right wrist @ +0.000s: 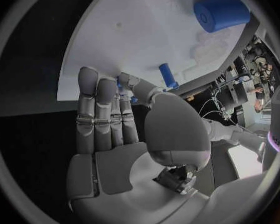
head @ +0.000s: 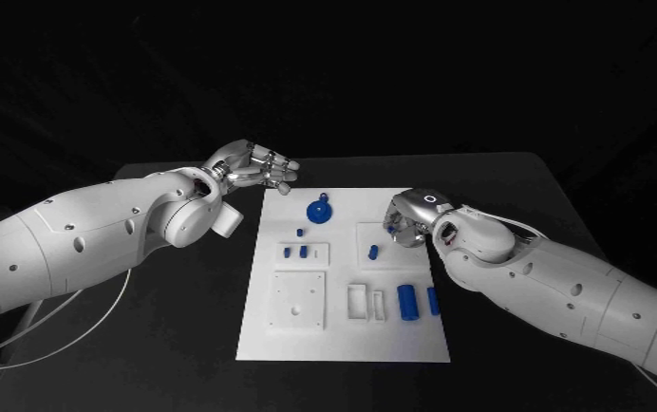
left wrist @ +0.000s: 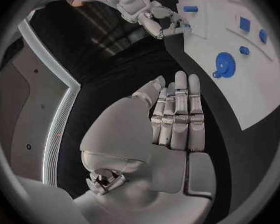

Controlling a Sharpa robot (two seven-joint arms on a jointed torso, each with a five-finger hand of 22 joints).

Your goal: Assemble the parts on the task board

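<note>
The white task board (head: 343, 336) lies mid-table. My right hand (head: 411, 217) is low over the board's right middle, at a raised white block. In the right wrist view its thumb and fingers (right wrist: 115, 114) pinch a small blue part (right wrist: 120, 84), mostly hidden. A blue peg (right wrist: 168, 76) lies just beyond them. My left hand (head: 253, 167) hovers off the board's far left corner, fingers straight (left wrist: 177, 114), holding nothing. A blue round disc with a loop (head: 318, 211) lies near the board's far edge. Two small blue pegs (head: 293, 252) stand left of centre.
A thick blue cylinder (head: 406, 300) and a slim blue bar (head: 433, 300) lie at the board's near right, beside white slotted blocks (head: 357, 300). A square white plate (head: 299, 300) sits at the near left. Black table (head: 164, 336) surrounds the board.
</note>
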